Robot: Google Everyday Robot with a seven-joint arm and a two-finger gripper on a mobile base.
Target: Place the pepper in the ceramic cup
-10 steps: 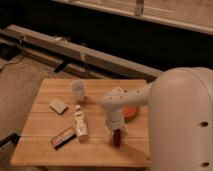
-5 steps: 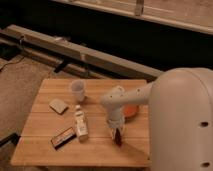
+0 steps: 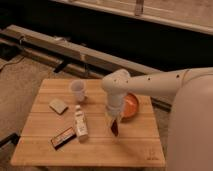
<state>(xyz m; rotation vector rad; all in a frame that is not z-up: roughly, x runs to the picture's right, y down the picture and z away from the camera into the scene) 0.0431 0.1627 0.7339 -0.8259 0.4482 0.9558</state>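
The white arm (image 3: 150, 82) is reaching in from the right over the wooden worktop (image 3: 100, 150), crossing the orange bowl (image 3: 133, 104). The white bottle (image 3: 80, 123) is showing a label too blurred to read. The ceramic cup (image 3: 77, 90) is standing where it was, at the back left, and the dark bar (image 3: 63, 137) is lying unmoved near the front. The pincer (image 3: 114, 122) is sitting a little higher than a second ago, pinching the pepper (image 3: 115, 130), which is hanging just left of the bowl and well apart from the cup.
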